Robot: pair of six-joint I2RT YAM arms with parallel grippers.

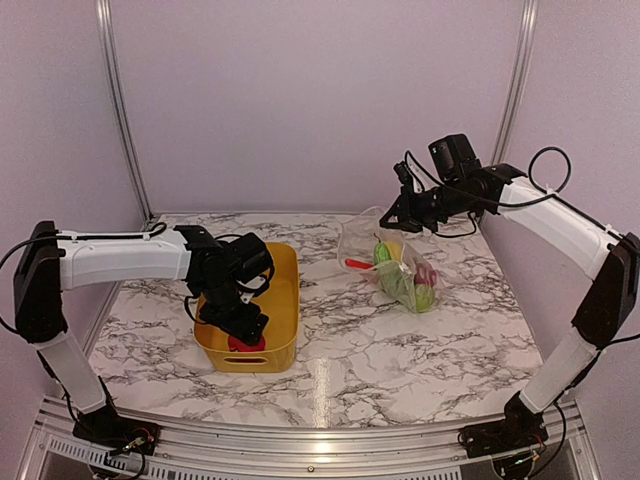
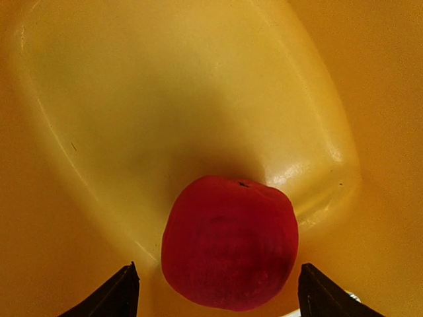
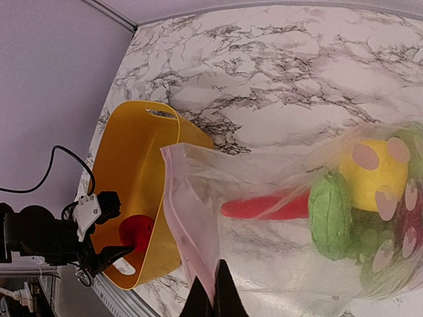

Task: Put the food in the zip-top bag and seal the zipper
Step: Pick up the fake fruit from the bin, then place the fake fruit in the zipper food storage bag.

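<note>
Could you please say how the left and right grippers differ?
The left gripper has jaws open either side of the red apple; the right gripper has jaws shut on the zip-top bag. The left gripper is down inside the yellow tub; the right gripper hangs above the table. Both are black.
</note>
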